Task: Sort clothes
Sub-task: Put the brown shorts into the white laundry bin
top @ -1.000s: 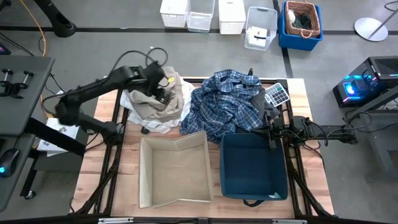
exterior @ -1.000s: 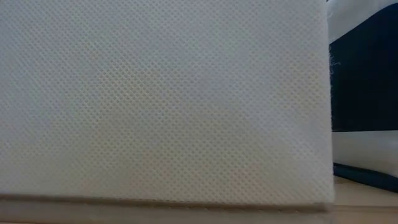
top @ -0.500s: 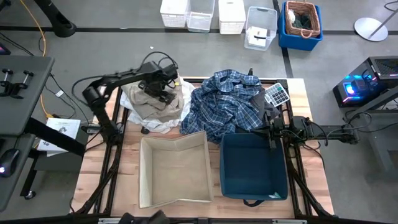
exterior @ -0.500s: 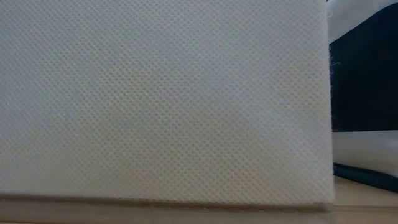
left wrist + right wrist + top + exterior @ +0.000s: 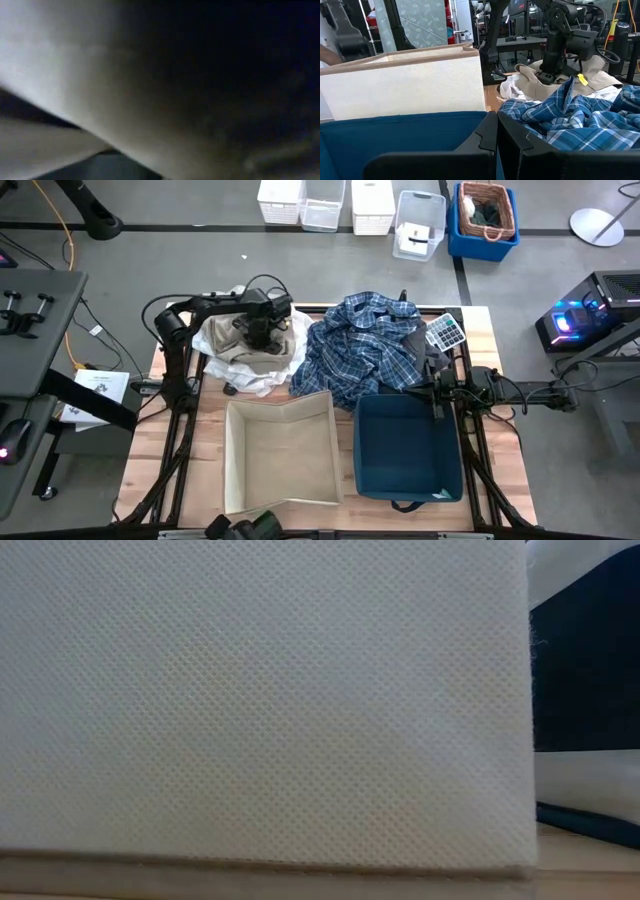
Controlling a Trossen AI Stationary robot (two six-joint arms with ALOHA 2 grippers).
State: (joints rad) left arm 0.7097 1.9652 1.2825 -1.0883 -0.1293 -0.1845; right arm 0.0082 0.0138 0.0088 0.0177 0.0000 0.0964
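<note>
- Over the last second my left arm folded back toward its base and my left gripper (image 5: 262, 328) came further in over the beige-tan garment (image 5: 232, 343); nothing else on the worktop (image 5: 160, 470) had shifted, and my right arm was where it had been.
- My left gripper was pressed down into the top of the beige-tan garment at the far left of the worktop. My left wrist view showed only dark blur and pale cloth, so I could not tell whether those fingers had closed on anything.
- The white garment (image 5: 262, 380) lay under and around the beige one, and the blue-and-white plaid shirt (image 5: 365, 350) was heaped just beside them, spilling against the far rim of the navy bin (image 5: 408, 455). Only a dark edge beside the plaid hinted at the grey garment.
- My right gripper (image 5: 496, 135) waited at the navy bin's far rim with its fingers close together, holding nothing.
- I judged the clothes light, limp and clingy: they would sag and could drag a neighbour along. A raised fold near the middle of the beige cloth looked the best place to pinch, clear of the white layer beneath.
- The beige bin (image 5: 280, 455) sat just in front of that pile.
</note>
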